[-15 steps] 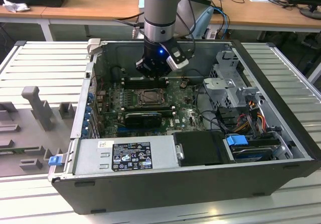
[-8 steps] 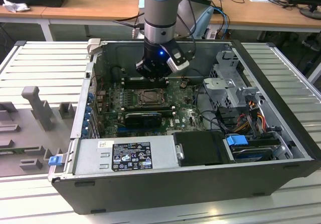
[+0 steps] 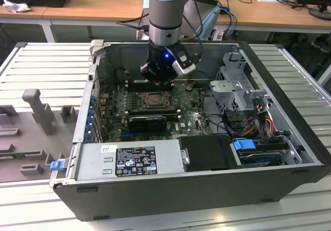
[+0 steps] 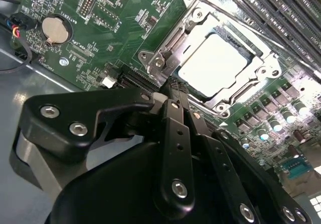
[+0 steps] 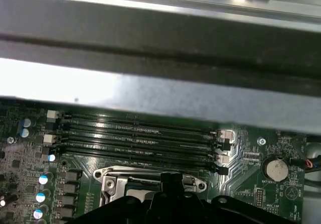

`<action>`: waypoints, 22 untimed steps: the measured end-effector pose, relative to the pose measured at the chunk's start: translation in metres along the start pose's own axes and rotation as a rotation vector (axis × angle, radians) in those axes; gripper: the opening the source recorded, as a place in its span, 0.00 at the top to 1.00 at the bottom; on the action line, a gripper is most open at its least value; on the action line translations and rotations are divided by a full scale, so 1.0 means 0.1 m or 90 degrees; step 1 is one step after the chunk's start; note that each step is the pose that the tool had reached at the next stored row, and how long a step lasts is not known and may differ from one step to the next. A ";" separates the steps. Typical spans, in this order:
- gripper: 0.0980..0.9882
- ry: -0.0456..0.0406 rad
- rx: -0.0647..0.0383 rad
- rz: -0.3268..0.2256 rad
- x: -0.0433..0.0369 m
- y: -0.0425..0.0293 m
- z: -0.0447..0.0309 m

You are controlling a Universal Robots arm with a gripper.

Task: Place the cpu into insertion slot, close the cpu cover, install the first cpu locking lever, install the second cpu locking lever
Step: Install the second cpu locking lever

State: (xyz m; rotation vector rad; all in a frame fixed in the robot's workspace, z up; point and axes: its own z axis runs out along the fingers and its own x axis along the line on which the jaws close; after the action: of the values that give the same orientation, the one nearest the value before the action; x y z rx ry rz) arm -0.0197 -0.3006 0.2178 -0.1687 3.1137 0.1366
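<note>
With the cpu [image 4: 216, 63] already lying flat in its socket under the cpu cover [image 4: 165, 45], I hold my gripper [image 4: 173, 86], fingers pressed together and empty, just over the cover's far edge.

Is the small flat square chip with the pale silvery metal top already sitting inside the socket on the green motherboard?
Yes: in the second wrist view the pale square cpu lies flat inside the metal-framed socket on the green motherboard.
</note>
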 end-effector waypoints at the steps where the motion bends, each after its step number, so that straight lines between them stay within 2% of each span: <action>1: 0.99 0.0000 0.000 0.000 0.001 -0.011 -0.001; 5: 0.99 0.0000 0.000 0.000 0.003 -0.025 -0.029; 8: 0.99 0.0004 0.004 0.000 0.000 -0.018 -0.113; 9: 0.99 0.0004 0.004 0.000 0.001 -0.022 -0.116; 14: 0.99 0.0005 0.005 0.000 0.017 -0.167 -0.131; 15: 0.99 0.0005 0.005 0.000 0.018 -0.180 -0.141; 18: 0.99 0.0005 0.005 0.000 0.016 -0.176 -0.265; 20: 0.99 0.0004 0.004 0.000 0.017 -0.186 -0.280; 22: 0.99 0.0005 0.005 0.000 0.027 -0.245 -0.286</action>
State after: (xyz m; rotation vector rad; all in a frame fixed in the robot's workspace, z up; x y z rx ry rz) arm -0.0201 -0.3278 0.2441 -0.1686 3.1146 0.1251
